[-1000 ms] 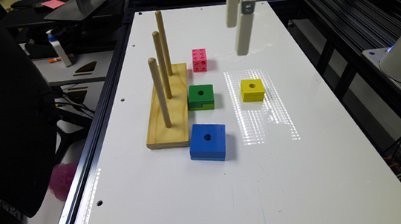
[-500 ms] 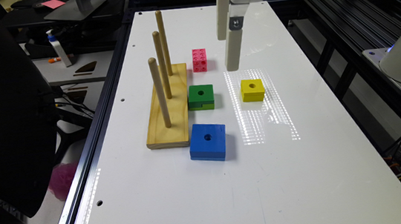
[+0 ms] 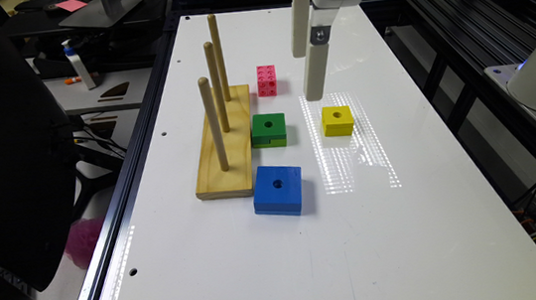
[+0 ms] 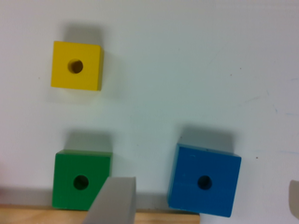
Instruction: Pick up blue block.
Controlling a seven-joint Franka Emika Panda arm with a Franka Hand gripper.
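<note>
Exterior view: my gripper hangs above the white table, its two pale fingers parted with nothing between them — one fingertip ends just above the far edge of the yellow block. From the wrist view the same fingers show at the bottom middle and the lower right edge of the picture, the blue block lying on the table between them, untouched.

In the exterior view the blue block rests flat on the table, round hole up, nearer the camera than the gripper and to the exterior view's left of it. Its left side lies just beside the near corner of the wooden peg base, which carries three upright pegs.

Just beyond the blue block sits the green block, close against the base's right edge. The yellow block lies to the right of the green one, well apart from it. Farther back — beside the far end of the base — stands a small pink studded brick.
</note>
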